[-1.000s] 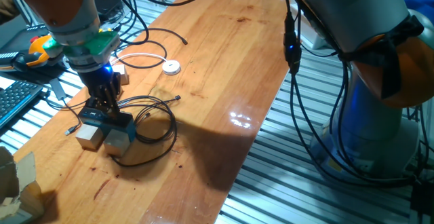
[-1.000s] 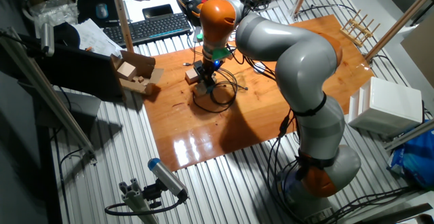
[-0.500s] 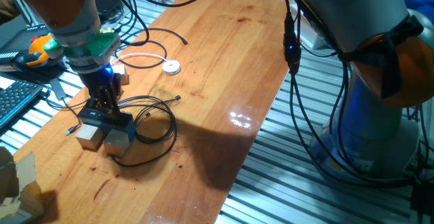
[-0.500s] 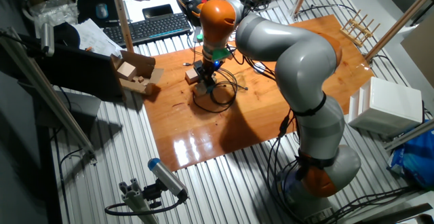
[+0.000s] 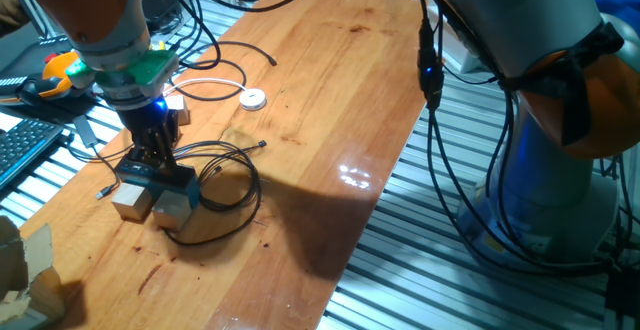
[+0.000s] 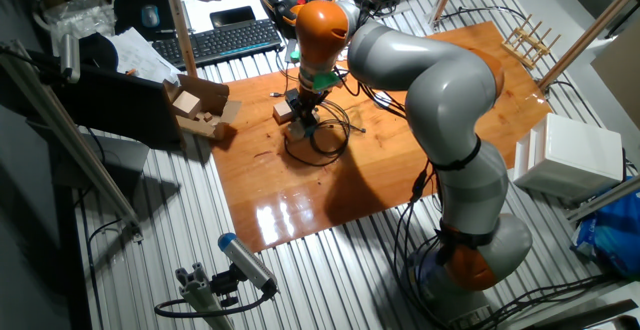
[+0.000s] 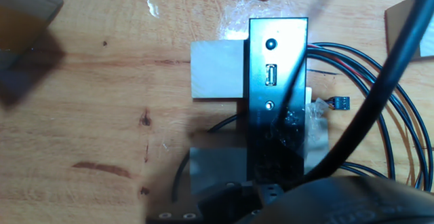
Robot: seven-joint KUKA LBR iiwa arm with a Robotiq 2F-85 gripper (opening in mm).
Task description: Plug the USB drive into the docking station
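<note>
A robotics lab: keyboard (image 6: 232, 39), slatted metal bench (image 6: 330, 280), loose cables (image 5: 470, 150).

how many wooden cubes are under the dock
2: one cube beside the dock's USB port end, the other cube nearer the end effector. More may be hidden beneath.

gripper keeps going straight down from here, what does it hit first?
Most likely the top face of the docking station, which sits on the wooden cubes right under the gripper. Whether the fingertips already touch it is unclear.
</note>
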